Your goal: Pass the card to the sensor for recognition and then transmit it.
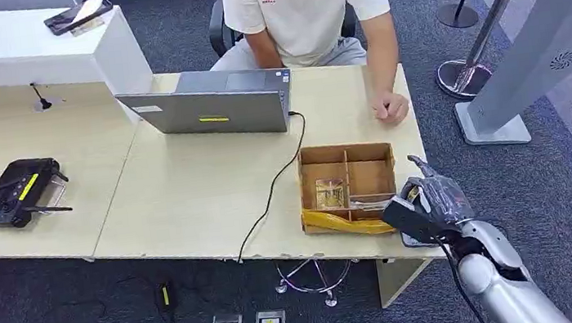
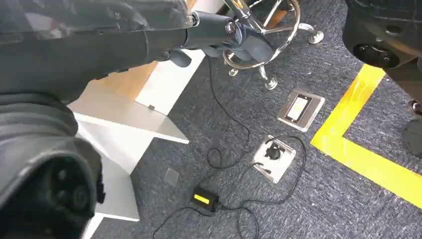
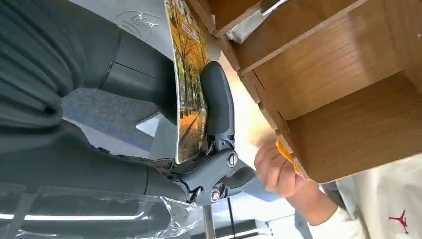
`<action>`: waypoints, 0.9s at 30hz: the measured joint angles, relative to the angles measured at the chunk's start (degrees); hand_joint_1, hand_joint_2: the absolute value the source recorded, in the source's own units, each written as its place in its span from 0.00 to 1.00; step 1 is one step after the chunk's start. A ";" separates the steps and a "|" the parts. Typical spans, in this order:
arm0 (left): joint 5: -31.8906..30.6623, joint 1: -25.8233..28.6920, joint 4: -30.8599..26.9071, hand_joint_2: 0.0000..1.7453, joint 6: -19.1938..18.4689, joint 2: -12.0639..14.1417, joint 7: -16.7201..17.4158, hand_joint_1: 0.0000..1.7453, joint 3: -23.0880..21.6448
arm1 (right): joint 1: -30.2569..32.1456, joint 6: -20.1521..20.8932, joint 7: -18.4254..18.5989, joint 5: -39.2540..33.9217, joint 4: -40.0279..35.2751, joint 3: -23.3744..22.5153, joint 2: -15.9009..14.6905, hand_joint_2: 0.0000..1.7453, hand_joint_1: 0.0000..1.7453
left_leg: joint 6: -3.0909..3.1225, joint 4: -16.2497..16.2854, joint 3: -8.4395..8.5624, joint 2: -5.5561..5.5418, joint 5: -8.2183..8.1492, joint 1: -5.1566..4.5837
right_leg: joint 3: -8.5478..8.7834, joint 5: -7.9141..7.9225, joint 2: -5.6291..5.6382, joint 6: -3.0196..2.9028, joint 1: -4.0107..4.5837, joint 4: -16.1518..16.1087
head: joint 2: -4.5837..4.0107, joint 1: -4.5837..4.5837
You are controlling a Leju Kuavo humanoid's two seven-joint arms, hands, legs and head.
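The card, printed with an autumn-tree picture, is pinched edge-on in the right hand beside the wooden compartment box at the table edge. It is judged thin, light, stiff and slippery; a flat grip across both faces seems best. Whether the left hand is closed cannot be told.

Grey laptop open before seated person; black controller left.

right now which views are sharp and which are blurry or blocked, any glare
Head view: even light, sharp across the desk, wooden box and right hand. Right wrist view: the card and a finger are crisp; the person's hand behind is soft. Left wrist view: the left hand is a blurred dark mass near the lens with faint sheen on its plastic cover, the floor sharp.
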 joint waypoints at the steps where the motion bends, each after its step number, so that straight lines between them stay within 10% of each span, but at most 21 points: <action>1: -0.04 0.00 0.00 0.00 0.00 0.00 0.02 0.00 0.00 | -0.12 -0.22 -0.15 -0.04 0.42 0.00 0.02 1.00 1.00 | 0.00 0.00 0.00 0.00 0.00 0.00 | 0.00 0.00 0.00 0.00 0.00 0.00 | 0.00 -0.02; 27: 0.55 0.04 0.00 0.00 0.37 0.68 0.02 0.00 -0.02 | -2.27 -1.18 0.35 -0.92 5.09 -0.20 -1.05 1.00 1.00 | 0.00 0.01 0.02 0.02 0.00 0.00 | -0.01 0.00 0.05 0.00 0.00 0.00 | 0.00 -0.02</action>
